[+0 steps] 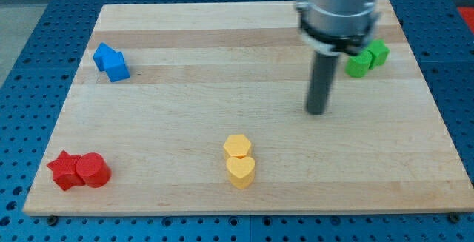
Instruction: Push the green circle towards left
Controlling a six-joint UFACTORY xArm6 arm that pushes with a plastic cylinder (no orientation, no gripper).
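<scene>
Two green blocks touch each other at the view's upper right: one [358, 64] is lower and to the left, the other [378, 52] is upper and to the right. The arm's body partly hides them, but the lower left one is the circle. My tip [316, 111] rests on the board, below and to the left of the green blocks, about 60 px from the nearer one and apart from it.
Two blue blocks sit at the upper left. A red star [65, 170] and a red cylinder [92, 170] touch at the lower left. A yellow hexagon [237, 146] and a yellow heart [240, 171] touch at the bottom middle. The wooden board [222, 72] lies on a blue pegboard.
</scene>
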